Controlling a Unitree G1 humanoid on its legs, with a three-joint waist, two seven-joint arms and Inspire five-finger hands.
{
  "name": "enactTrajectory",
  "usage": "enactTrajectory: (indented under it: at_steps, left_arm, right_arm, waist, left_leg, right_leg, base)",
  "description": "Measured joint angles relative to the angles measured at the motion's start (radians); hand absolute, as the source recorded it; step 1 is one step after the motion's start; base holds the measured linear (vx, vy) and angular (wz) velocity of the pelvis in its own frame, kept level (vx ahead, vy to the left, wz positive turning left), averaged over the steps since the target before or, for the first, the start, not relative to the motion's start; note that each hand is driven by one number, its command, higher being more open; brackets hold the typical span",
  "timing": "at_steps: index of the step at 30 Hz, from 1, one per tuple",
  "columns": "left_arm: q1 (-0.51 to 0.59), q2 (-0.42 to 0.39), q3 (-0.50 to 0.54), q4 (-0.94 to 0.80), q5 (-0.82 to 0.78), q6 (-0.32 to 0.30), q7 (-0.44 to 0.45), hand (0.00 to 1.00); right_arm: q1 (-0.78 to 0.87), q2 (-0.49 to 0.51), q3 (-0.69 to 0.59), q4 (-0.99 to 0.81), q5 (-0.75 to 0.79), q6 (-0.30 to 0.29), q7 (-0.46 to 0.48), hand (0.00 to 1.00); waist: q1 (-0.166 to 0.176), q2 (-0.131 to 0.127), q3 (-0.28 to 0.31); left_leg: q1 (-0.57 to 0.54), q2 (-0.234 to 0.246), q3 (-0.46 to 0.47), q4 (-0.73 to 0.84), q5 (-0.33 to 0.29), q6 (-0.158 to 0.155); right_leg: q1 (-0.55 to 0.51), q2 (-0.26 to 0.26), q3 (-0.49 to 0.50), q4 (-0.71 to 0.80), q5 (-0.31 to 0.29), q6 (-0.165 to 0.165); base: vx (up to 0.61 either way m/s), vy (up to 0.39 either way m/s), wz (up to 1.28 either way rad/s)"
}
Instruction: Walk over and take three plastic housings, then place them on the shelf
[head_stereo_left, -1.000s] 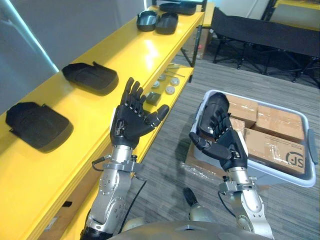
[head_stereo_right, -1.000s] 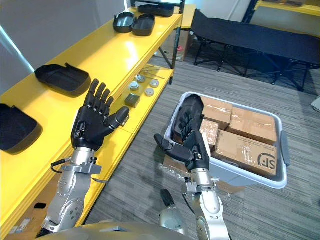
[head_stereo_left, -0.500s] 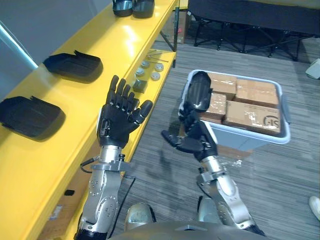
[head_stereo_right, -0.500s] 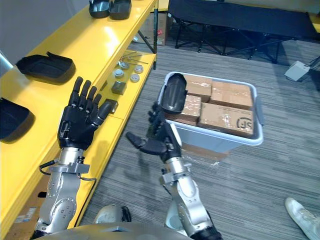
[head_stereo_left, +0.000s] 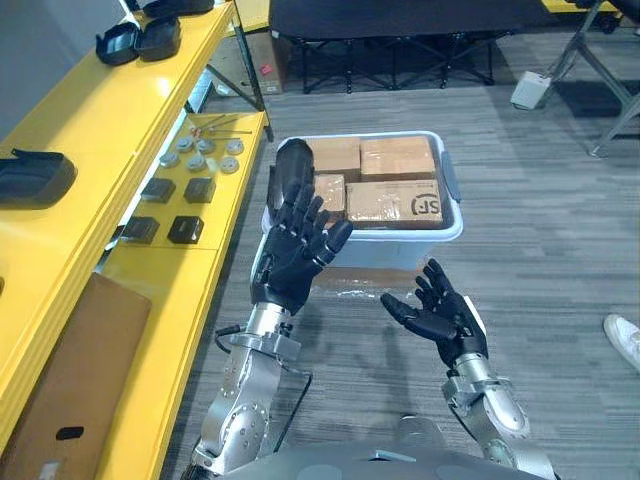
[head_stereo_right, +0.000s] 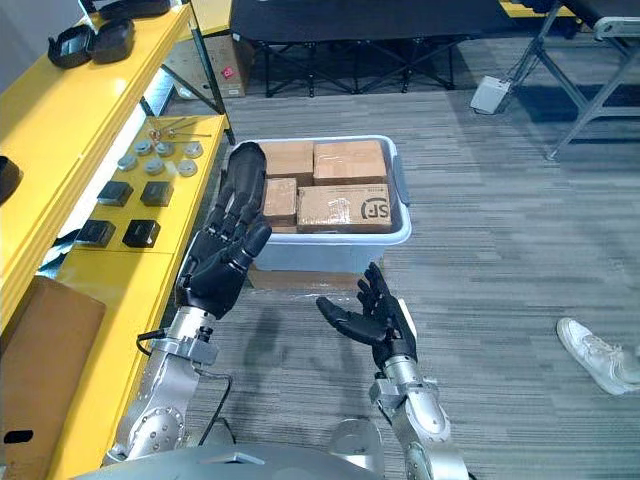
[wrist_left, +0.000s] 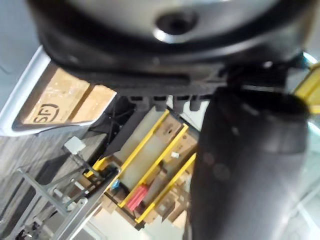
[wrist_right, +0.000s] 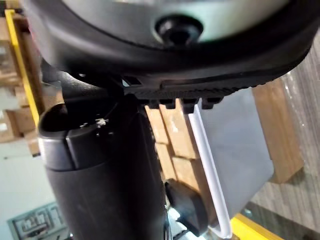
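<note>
Housing (head_stereo_left: 294, 160) standing on end in bin (head_stereo_left: 400, 250), left robot hand (head_stereo_left: 290, 262) and right robot hand (head_stereo_left: 440, 318) spread, empty

**Gloss paint, matt plastic, brown card**

The shelf (head_stereo_left: 90, 110) at nine o'clock has a smooth, glossy yellow painted top that throws back the light. The housings (head_stereo_left: 160, 38) on it, and the housing (head_stereo_left: 292, 165) standing in the bin, are black plastic, matt with a faint sheen. The bin (head_stereo_left: 410, 250) is smooth, pale grey plastic. Inside it lie brown cardboard boxes (head_stereo_left: 398, 200) sealed with shiny clear tape. At ten o'clock of the bin, small round parts (head_stereo_left: 210, 163) look like dull metal. The floor (head_stereo_left: 540, 200) is grey ribbed carpet, matt. The left hand (head_stereo_left: 290, 265) and right hand (head_stereo_left: 440, 320) are dark matt plastic. At seven o'clock, a flat brown sheet (head_stereo_left: 60, 380) looks like plain cardboard.
</note>
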Motion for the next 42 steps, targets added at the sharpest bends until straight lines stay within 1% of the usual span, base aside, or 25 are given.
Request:
enactTrajectory:
  at_steps: [1,2,3,9,12,16,18,20,23,25,28,31,35,38,39,41,42]
  left_arm:
    - [0.001,0.001,0.001,0.001,0.000,0.000,-0.007,1.00]
    - [0.004,0.008,0.006,0.001,0.001,0.001,-0.022,1.00]
    - [0.024,0.038,0.070,0.001,0.085,-0.005,-0.029,1.00]
    - [0.024,0.037,0.078,0.001,0.085,-0.005,-0.027,1.00]
    - [0.024,0.029,0.119,0.002,0.117,-0.005,-0.005,1.00]
    - [0.045,0.007,0.213,0.012,0.173,-0.005,0.055,1.00]
    - [0.053,0.000,0.239,0.026,0.199,-0.005,0.087,1.00]
    - [0.054,-0.006,0.265,0.031,0.216,-0.005,0.129,1.00]
    - [0.055,-0.011,0.276,0.033,0.238,-0.006,0.150,1.00]
    - [0.062,-0.011,0.275,0.033,0.238,-0.016,0.163,1.00]
    - [0.064,-0.014,0.275,0.033,0.262,-0.020,0.188,1.00]
    - [0.073,-0.015,0.275,0.033,0.277,-0.021,0.192,1.00]
    - [0.101,-0.023,0.274,0.033,0.276,-0.021,0.187,1.00]
    - [0.111,-0.031,0.265,0.033,0.274,-0.022,0.164,1.00]
    - [0.118,-0.031,0.263,0.033,0.273,-0.024,0.152,1.00]
    - [0.120,-0.030,0.246,0.033,0.273,-0.026,0.121,1.00]
    - [0.116,-0.030,0.232,0.033,0.273,-0.027,0.102,1.00]
  right_arm:
    - [-0.002,0.002,0.005,-0.005,-0.005,0.000,0.000,1.00]
    - [-0.007,0.016,0.017,-0.012,-0.016,0.000,-0.006,1.00]
    - [-0.015,0.110,0.056,0.004,-0.050,-0.027,-0.077,1.00]
    - [-0.015,0.110,0.055,0.004,-0.050,-0.027,-0.077,1.00]
    - [-0.017,0.113,0.037,0.011,-0.082,-0.027,-0.076,1.00]
    - [-0.024,0.138,-0.020,0.028,-0.089,-0.027,-0.076,1.00]
    - [-0.027,0.158,-0.047,0.043,-0.099,-0.027,-0.081,1.00]
    - [-0.029,0.161,-0.057,0.046,-0.126,-0.027,-0.087,1.00]
    - [-0.035,0.161,-0.057,0.046,-0.127,-0.027,-0.091,1.00]
    - [-0.048,0.161,-0.054,0.046,-0.127,-0.027,-0.093,1.00]
    - [-0.081,0.161,-0.054,0.046,-0.126,-0.027,-0.093,1.00]
    - [-0.095,0.161,-0.050,0.046,-0.125,-0.027,-0.093,1.00]
    - [-0.094,0.160,-0.022,0.046,-0.124,-0.027,-0.096,1.00]
    - [-0.093,0.161,0.011,0.046,-0.124,-0.027,-0.095,1.00]
    - [-0.092,0.161,0.020,0.046,-0.124,-0.027,-0.096,1.00]
    - [-0.093,0.164,0.029,0.046,-0.124,-0.028,-0.095,1.00]
    - [-0.093,0.165,0.027,0.046,-0.124,-0.031,-0.097,1.00]
  waist:
    - [0.005,0.001,-0.005]
    - [0.016,-0.004,-0.013]
    - [0.014,-0.116,-0.043]
    - [0.014,-0.116,-0.043]
    - [0.014,-0.116,-0.043]
    - [0.016,-0.117,-0.043]
    - [0.018,-0.118,-0.042]
    - [0.025,-0.121,-0.040]
    - [0.036,-0.120,-0.033]
    - [0.038,-0.120,-0.032]
    - [0.037,-0.128,-0.011]
    - [0.038,-0.134,0.009]
    - [0.041,-0.133,0.010]
    - [0.043,-0.133,0.010]
    - [0.044,-0.132,0.010]
    - [0.057,-0.131,0.010]
    - [0.064,-0.131,0.010]
  left_leg:
    - [0.008,-0.006,-0.005,-0.028,-0.006,-0.013]
    - [0.018,-0.025,-0.001,-0.056,0.005,-0.035]
    - [0.030,-0.083,0.012,-0.068,0.022,-0.040]
    - [0.030,-0.083,0.014,-0.069,0.023,-0.040]
    - [0.034,-0.082,0.020,-0.089,0.036,-0.040]
    - [0.053,-0.083,0.027,-0.137,0.063,-0.038]
    - [0.053,-0.084,0.027,-0.149,0.069,-0.033]
    - [0.050,-0.085,0.024,-0.176,0.083,-0.039]
    - [0.051,-0.083,0.018,-0.194,0.097,-0.041]
    - [0.051,-0.082,0.019,-0.204,0.105,-0.043]
    - [0.049,-0.082,0.020,-0.206,0.110,-0.044]
    - [0.049,-0.082,0.021,-0.206,0.112,-0.044]
    - [0.050,-0.082,0.022,-0.206,0.114,-0.046]
    - [0.074,-0.081,0.023,-0.203,0.105,-0.044]
    - [0.086,-0.081,0.025,-0.199,0.096,-0.044]
    - [0.097,-0.078,0.027,-0.163,0.060,-0.042]
    - [0.096,-0.078,0.027,-0.132,0.037,-0.043]
  right_leg:
    - [-0.007,0.000,0.007,-0.005,0.007,0.006]
    - [-0.013,-0.012,0.021,-0.018,0.026,0.017]
    - [0.055,-0.058,0.017,-0.185,0.145,0.043]
    - [0.054,-0.057,0.018,-0.185,0.146,0.043]
    - [0.048,-0.055,0.017,-0.187,0.154,0.039]
    - [0.049,-0.052,0.007,-0.198,0.172,0.034]
    - [0.047,-0.051,0.002,-0.198,0.175,0.033]
    - [0.032,-0.050,-0.009,-0.198,0.175,0.033]
    - [0.025,-0.046,-0.015,-0.200,0.174,0.032]
    - [0.019,-0.044,-0.015,-0.199,0.175,0.032]
    - [0.015,-0.043,-0.015,-0.199,0.177,0.030]
    - [0.015,-0.043,-0.015,-0.200,0.178,0.030]
    - [0.018,-0.042,-0.015,-0.201,0.178,0.030]
    - [0.043,-0.042,-0.018,-0.201,0.178,0.029]
    - [0.056,-0.043,-0.019,-0.200,0.178,0.029]
    - [0.076,-0.044,-0.029,-0.193,0.178,0.029]
    - [0.082,-0.049,-0.041,-0.176,0.171,0.019]
  base:
    - [-0.06,0.130,-0.18]
    - [-0.03,0.100,-0.14]
    - [-0.02,0.072,-0.09]
    - [0.00,0.000,0.00]
    - [0.00,0.000,0.00]
    - [-0.02,-0.002,-0.01]
    - [-0.04,-0.003,0.03]
    - [-0.07,-0.013,0.04]
    - [-0.03,-0.011,0.01]
    - [-0.02,-0.009,-0.03]
    - [0.00,0.000,0.00]
    - [0.00,0.000,0.00]
    - [0.02,0.000,0.01]
    - [0.00,0.000,0.00]
    - [0.02,0.008,-0.04]
    - [0.01,0.014,-0.06]
    - [0.00,0.015,-0.05]
